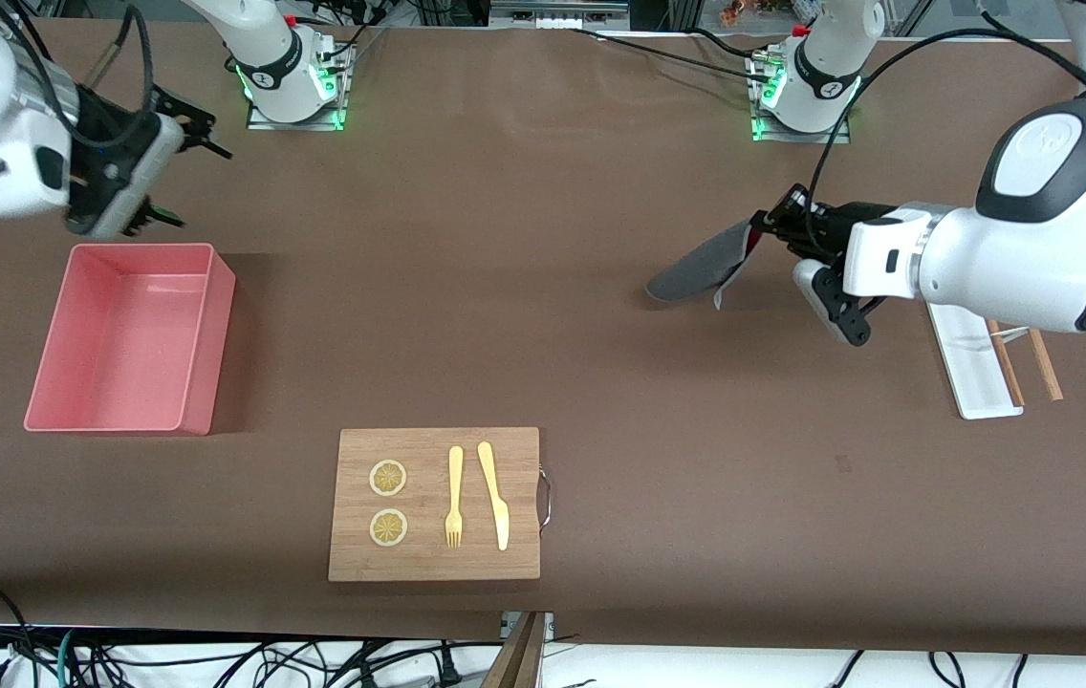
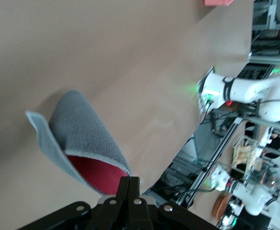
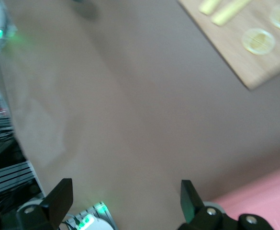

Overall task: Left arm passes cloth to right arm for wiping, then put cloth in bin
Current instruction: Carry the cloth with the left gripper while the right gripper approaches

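The cloth is dark grey with a red inner face, and it curls down from my left gripper, which is shut on one edge of it. That gripper is high over the bare table toward the left arm's end. The cloth's free end droops well above the tabletop. The pink bin stands at the right arm's end of the table with nothing in it. My right gripper hovers by the bin's edge nearest the bases, open with nothing between its fingers. A corner of the bin shows below it.
A wooden board lies near the front camera, carrying two lemon slices, a fork and a knife. Under the left arm sits a white tray beside wooden sticks. Both arm bases stand along the table's edge farthest from the camera.
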You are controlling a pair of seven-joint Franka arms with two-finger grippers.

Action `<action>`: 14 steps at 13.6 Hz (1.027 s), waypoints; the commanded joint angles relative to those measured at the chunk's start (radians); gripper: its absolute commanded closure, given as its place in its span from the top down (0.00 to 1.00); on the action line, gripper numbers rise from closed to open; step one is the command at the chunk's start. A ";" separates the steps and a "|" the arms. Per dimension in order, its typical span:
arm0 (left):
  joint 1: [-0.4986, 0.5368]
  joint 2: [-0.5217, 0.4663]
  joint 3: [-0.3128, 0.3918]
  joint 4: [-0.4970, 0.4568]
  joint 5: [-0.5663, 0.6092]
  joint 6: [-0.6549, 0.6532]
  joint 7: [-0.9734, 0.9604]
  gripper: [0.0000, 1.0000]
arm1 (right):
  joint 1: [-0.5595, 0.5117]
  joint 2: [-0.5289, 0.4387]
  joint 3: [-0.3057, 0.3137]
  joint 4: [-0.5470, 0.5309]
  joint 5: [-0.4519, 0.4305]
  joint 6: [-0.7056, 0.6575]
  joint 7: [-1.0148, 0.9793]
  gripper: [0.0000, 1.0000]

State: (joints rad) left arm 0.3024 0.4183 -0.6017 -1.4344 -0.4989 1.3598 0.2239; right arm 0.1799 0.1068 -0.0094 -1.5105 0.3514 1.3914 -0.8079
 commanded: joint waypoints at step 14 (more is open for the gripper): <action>-0.246 0.028 0.008 0.075 -0.174 0.235 -0.721 0.00 | 0.246 0.353 0.008 -0.088 0.593 0.429 -0.614 0.99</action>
State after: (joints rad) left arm 0.0543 0.4255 -0.5975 -1.3913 -0.6341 1.6012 -0.4646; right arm 0.3785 0.4735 0.0038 -1.5461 0.8873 1.7473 -1.3926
